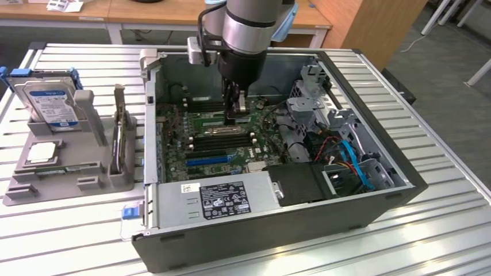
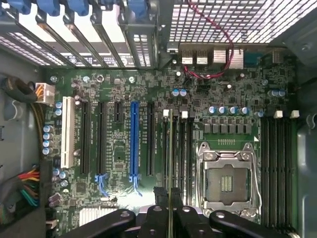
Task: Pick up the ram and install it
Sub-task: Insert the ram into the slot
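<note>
Install step in hand. Gripper (image 2: 170, 210) pinches ram (image 2: 171, 158) edge-on, toward 12 o'clock of case (image 1: 307, 230) in exterior view. Ram hangs over slots (image 2: 181, 148) between socket (image 2: 228, 178) and blue slot (image 2: 133, 144), apparently unseated. Seating calls for exact slot alignment and a straight push.

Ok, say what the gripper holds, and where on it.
The ram, pinched across its flat faces by the gripper, edge-down over the motherboard.
</note>
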`<state>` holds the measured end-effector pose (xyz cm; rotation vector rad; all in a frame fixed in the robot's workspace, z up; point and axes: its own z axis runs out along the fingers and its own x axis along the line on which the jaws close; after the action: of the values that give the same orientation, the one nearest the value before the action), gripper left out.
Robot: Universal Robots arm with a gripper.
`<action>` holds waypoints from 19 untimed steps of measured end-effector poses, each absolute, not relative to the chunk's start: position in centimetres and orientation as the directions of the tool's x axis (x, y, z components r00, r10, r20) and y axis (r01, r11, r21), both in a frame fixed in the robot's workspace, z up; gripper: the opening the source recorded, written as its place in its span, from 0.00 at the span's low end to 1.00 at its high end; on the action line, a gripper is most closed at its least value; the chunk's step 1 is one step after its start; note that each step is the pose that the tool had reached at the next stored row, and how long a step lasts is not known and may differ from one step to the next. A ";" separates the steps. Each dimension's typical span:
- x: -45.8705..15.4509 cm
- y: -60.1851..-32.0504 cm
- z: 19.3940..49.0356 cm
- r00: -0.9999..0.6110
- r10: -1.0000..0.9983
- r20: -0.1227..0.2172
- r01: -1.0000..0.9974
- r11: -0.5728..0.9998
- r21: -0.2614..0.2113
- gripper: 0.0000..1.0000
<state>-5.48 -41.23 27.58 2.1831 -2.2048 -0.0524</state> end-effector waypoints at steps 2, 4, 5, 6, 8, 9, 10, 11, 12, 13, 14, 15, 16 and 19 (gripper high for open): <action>-5.5 -41.2 27.2 -0.010 -1.000 0.003 -0.999 0.010 0.051 0.14; -5.5 -41.2 26.8 -0.010 -1.000 0.004 -0.999 0.010 0.051 0.14; -5.5 -41.2 26.7 -0.010 -1.000 0.003 -0.999 0.010 0.051 0.14; -5.4 -41.2 26.5 -0.010 -1.000 0.003 -0.999 0.010 0.051 0.14; -5.1 -41.0 26.1 -0.010 -1.000 0.004 -0.999 0.010 0.051 0.14; -5.0 -40.8 25.9 -0.010 -1.000 0.004 -0.999 0.010 0.052 0.14; -4.8 -40.7 25.8 -0.010 -1.000 0.004 -0.999 0.010 0.052 0.14; -4.8 -40.6 25.6 -0.010 -1.000 0.003 -0.999 0.010 0.052 0.14; -4.8 -40.6 25.4 -0.010 -1.000 0.004 -0.999 0.010 0.052 0.14; -4.8 -40.6 25.4 -0.010 -1.000 0.004 -0.999 0.010 0.052 0.14; -4.8 -40.6 25.4 -0.010 -1.000 0.004 -0.999 0.010 0.052 0.14; -4.8 -40.6 25.4 -0.010 -1.000 0.004 -0.999 0.010 0.052 0.14; -4.8 -40.6 25.3 -0.010 -1.000 0.004 -0.999 0.010 0.052 0.14; -5.1 -40.2 24.8 -0.012 -1.000 0.004 -0.999 0.013 0.050 0.14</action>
<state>-5.11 -40.21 24.80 2.1803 -2.2076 -0.0510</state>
